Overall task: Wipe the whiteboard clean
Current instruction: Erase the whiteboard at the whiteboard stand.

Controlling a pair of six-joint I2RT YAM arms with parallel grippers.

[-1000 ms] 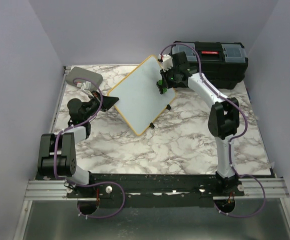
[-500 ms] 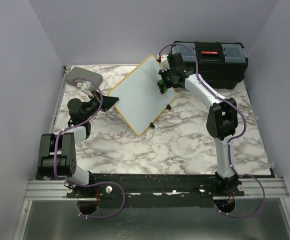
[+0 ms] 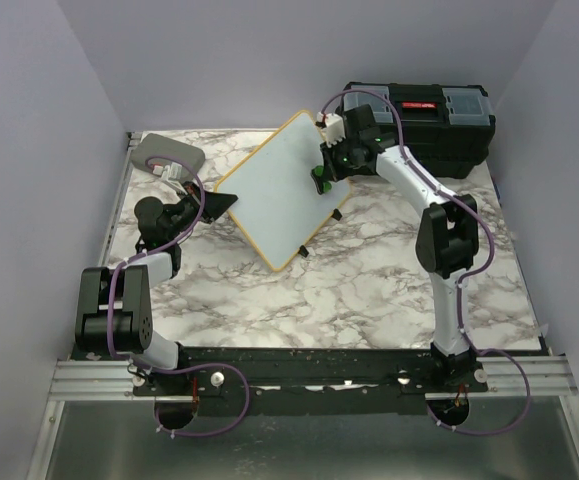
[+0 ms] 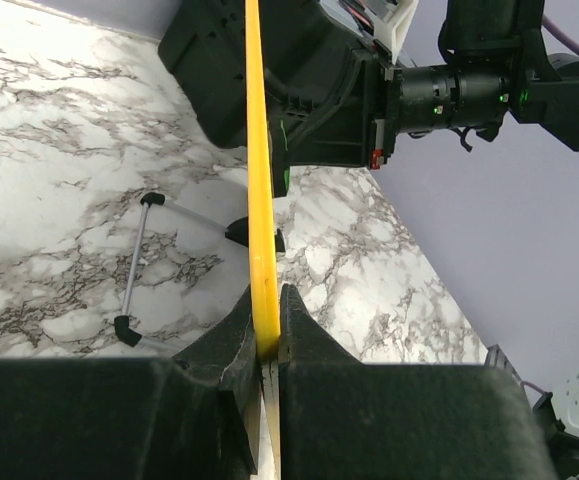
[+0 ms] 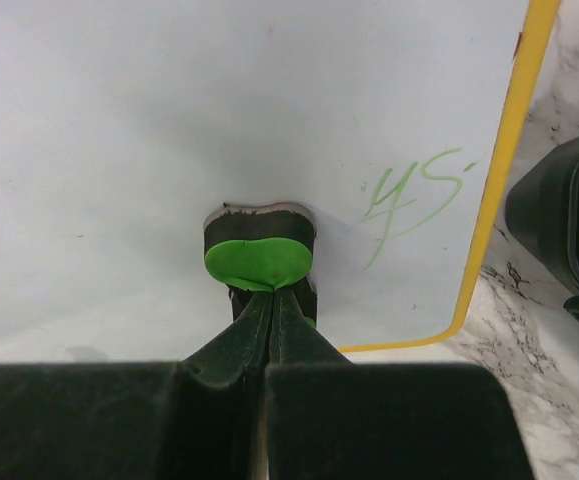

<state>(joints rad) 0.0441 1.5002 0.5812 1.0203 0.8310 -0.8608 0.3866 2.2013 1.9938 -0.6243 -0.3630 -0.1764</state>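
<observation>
The whiteboard (image 3: 279, 195), white with a yellow-wood frame, stands tilted on the marble table. My left gripper (image 3: 221, 203) is shut on its frame edge (image 4: 261, 200), seen edge-on in the left wrist view. My right gripper (image 3: 322, 172) is shut on a green-topped eraser (image 5: 259, 255) whose dark pad presses on the board face (image 5: 119, 130). Green writing "45" (image 5: 409, 195) sits just right of the eraser, near the yellow frame (image 5: 499, 170). The board's wire stand with black feet (image 4: 134, 265) shows behind it.
A black toolbox (image 3: 434, 125) stands at the back right, close behind the right arm. A grey rounded case (image 3: 167, 153) lies at the back left. Purple walls close in both sides. Bare marble table (image 3: 349, 290) lies in front of the board.
My right gripper with the eraser has shifted slightly back and forth across the board's upper right part. The left gripper and the board have stayed put.
</observation>
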